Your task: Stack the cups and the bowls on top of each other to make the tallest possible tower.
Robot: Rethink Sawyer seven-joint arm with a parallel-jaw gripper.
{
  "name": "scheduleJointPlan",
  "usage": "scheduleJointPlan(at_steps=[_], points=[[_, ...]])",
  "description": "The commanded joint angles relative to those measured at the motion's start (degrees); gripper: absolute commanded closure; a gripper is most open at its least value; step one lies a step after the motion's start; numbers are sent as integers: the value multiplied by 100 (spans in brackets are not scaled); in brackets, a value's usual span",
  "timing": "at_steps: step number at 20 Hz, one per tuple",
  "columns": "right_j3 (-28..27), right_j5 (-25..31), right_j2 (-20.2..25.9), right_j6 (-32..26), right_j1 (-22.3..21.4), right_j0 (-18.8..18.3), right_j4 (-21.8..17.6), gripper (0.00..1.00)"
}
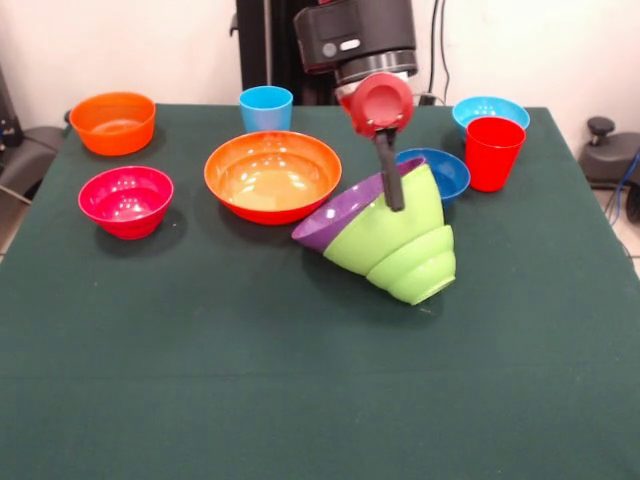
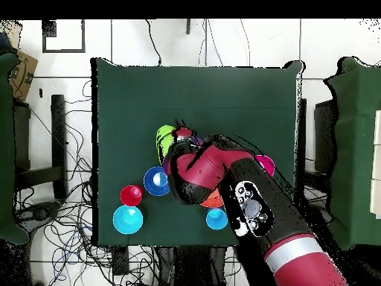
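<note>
Front view. The gripper (image 1: 391, 190) hangs over the tilted tower (image 1: 385, 232): a purple bowl (image 1: 340, 210) nested in two lime green bowls (image 1: 410, 255), mouths turned toward the large orange bowl (image 1: 272, 175). One dark finger shows, planted on the upper green rim; the fingers appear clamped on that rim, though the second is hidden. The pile's axis leans away from the orange bowl, directly beneath the fingers. Beyond the orange bowl stands the light blue cup (image 1: 266, 107); the red cup (image 1: 493, 152) and dark blue bowl (image 1: 437, 172) lie past the tower.

Overhead view. The arm (image 2: 245, 194) covers most of the tower; a green edge (image 2: 164, 141) shows on the bench (image 2: 223, 97).
</note>
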Motion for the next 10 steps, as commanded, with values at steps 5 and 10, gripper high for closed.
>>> scheduleJointPlan(at_steps=[5,10], points=[[-158,305,-176,268,443,-235,-98,0],[-26,402,-1,138,317,-370,30,0]])
